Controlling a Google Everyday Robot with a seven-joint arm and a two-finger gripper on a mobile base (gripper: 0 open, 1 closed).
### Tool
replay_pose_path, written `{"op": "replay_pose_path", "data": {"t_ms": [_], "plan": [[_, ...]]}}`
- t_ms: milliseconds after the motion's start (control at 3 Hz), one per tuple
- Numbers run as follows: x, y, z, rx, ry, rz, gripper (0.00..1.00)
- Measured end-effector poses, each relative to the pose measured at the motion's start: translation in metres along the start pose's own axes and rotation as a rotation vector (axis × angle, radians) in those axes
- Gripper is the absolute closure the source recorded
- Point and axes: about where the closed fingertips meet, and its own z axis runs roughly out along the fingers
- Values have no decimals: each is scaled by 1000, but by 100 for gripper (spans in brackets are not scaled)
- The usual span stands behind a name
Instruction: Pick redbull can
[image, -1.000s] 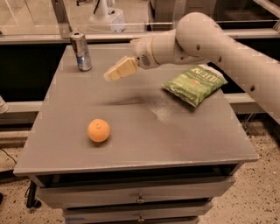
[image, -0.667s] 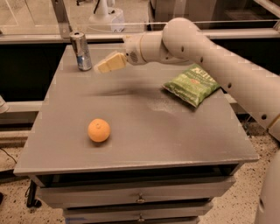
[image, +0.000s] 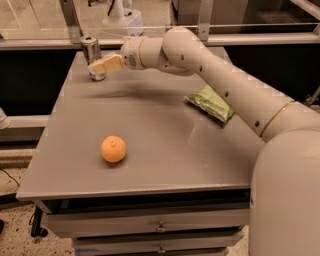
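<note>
The redbull can (image: 92, 55) stands upright at the far left corner of the grey table (image: 150, 120); it is a slim silver can with blue patches and a shiny top. My gripper (image: 102, 66) reaches in from the right on a long white arm, its cream fingers pointing left and overlapping the lower right of the can. An orange fruit (image: 113, 149) lies near the table's front left.
A green chip bag (image: 210, 102) lies at the table's right side, partly behind my arm. A rail and glass panel run behind the table. Drawers sit below the table's front edge.
My gripper has moved left and farther back across the table, from the middle toward the can, and now reaches the can's side.
</note>
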Motion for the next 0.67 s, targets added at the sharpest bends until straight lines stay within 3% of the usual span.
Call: {"op": "replay_pose_path", "data": {"t_ms": [667], "plan": [[-6,13,52,-57,-54,31,0]]}}
